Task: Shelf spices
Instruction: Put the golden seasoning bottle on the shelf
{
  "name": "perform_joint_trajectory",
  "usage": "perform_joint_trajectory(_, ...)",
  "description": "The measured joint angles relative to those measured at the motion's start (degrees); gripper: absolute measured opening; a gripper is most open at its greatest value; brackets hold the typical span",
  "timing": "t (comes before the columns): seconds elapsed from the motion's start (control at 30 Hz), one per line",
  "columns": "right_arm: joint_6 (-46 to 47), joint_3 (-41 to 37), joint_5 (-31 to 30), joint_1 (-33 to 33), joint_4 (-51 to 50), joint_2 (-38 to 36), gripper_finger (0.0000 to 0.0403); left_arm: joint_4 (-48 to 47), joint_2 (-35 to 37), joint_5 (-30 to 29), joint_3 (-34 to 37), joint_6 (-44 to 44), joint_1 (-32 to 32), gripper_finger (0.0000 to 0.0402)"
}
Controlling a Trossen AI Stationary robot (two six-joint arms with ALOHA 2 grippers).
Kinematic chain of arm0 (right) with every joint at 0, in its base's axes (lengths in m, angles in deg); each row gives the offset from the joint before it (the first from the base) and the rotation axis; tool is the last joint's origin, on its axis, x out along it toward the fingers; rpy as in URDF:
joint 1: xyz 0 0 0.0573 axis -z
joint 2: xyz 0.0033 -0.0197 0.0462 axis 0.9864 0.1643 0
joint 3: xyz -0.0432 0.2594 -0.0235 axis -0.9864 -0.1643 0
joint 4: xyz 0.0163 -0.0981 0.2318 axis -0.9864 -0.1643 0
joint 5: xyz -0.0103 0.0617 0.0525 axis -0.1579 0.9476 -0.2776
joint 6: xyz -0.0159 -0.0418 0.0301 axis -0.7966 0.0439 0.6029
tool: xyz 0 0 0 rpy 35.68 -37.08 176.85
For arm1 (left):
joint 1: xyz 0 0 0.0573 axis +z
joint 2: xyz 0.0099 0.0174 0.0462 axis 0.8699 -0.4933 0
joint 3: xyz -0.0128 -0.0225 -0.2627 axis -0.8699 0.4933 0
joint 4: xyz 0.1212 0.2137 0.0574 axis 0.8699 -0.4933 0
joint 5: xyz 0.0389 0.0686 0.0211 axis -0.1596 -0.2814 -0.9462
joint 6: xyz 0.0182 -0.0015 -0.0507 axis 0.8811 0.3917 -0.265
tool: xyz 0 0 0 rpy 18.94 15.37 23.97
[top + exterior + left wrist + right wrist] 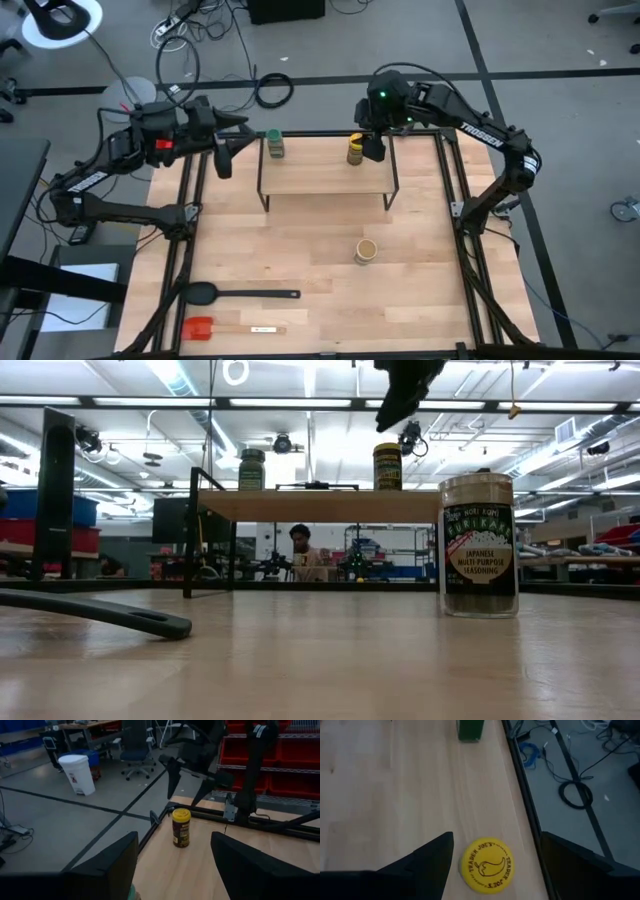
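Desk: a large light-wood desk (300, 260) in a black metal frame, standing on a grey floor with black tape lines and loose cables.
Shelf: a low light-wood shelf (325, 170) on thin black legs, at the far edge of the desk.
Green jar: the green-lidded spice jar (275, 144) stands upright on the shelf's far left corner.
Yellow jar: the yellow-lidded spice jar (355, 150) stands upright near the shelf's far right corner.
Tan jar: the tan-topped spice jar (367, 250) stands on the desk, in front of the shelf, well apart from it.
Utensils: a black spoon (235, 294) and a red spatula (215, 328) lie near the desk's front left corner.
Left gripper: the left gripper (222, 150) hangs just left of the green jar, fingers wide, holding nothing.
Right gripper: the right gripper (372, 145) hovers over the yellow jar, fingers wide and apart from it.
Room: the low view shows a person (300, 550) sitting far behind the shelf, under ceiling lights.
Only in the low view: the tan jar's label reads "Japanese multi-purpose seasoning".
Only in the right wrist view: the yellow lid carries a printed "Trader Joe's" mark.
Only in the left wrist view: a white bin (77, 772) and an office chair (137, 750) stand on the floor beyond the desk.
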State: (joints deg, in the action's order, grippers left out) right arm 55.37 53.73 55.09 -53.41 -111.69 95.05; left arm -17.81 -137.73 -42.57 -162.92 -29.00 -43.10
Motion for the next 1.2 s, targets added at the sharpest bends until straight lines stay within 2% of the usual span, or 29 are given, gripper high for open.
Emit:
perform_joint_trajectory(0.17, -0.55, -3.1, 1.3, 2.35, 1.49, -0.05, 0.0293, 2.31, -0.06, 0.04, 2.85, -0.23, 0.0, 0.0254)
perform_joint_trajectory(0.57, -0.28, -7.7, 9.81, 4.81, 4.38, -0.09, 0.0293, 6.38, -0.08, 0.31, 6.72, -0.6, 0.0, 0.0254)
perform_joint_trajectory(1.0, -0.47, -7.82, 10.85, 4.58, 6.14, -0.08, 0.0293, 6.41, -0.21, 0.31, 6.95, -1.3, 0.0, 0.0254)
perform_joint_trajectory(1.2, -2.92, -7.82, 10.18, 1.56, 7.67, -0.08, 0.0293, 6.36, -0.3, 0.31, 6.95, -1.32, 0.0, 0.0254)
